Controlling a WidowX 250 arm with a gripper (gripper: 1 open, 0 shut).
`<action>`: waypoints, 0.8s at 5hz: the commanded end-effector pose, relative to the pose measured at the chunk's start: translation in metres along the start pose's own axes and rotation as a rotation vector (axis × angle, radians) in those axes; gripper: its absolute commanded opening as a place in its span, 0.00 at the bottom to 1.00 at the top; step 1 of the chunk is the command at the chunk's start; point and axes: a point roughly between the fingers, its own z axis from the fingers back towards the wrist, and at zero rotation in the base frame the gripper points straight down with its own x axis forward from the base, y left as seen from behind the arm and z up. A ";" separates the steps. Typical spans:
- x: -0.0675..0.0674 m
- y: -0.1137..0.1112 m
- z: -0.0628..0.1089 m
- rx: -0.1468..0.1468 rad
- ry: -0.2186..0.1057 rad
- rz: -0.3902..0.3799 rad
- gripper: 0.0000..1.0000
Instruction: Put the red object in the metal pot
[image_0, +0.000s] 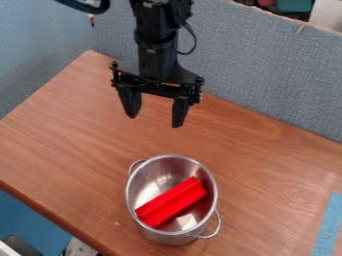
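The red object (175, 203), a long flat bright red block, lies slanted inside the metal pot (144, 180), one end leaning up toward the pot's right rim. The shiny steel pot stands on the wooden table near its front edge, a loop handle showing at its lower right. My gripper (155, 108) hangs above the table behind the pot, well clear of it. It is open, with its dark fingers (130, 102) spread wide and nothing between them.
The wooden table (80, 130) runs from the back left to the right edge of view. A grey-blue fabric wall (267, 70) stands behind it. The table's front edge drops off close below the pot.
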 end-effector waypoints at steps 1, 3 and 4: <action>0.006 0.013 0.011 -0.005 -0.066 0.131 1.00; 0.023 0.024 0.006 0.005 -0.080 0.215 1.00; 0.035 0.019 0.007 0.004 -0.073 0.140 1.00</action>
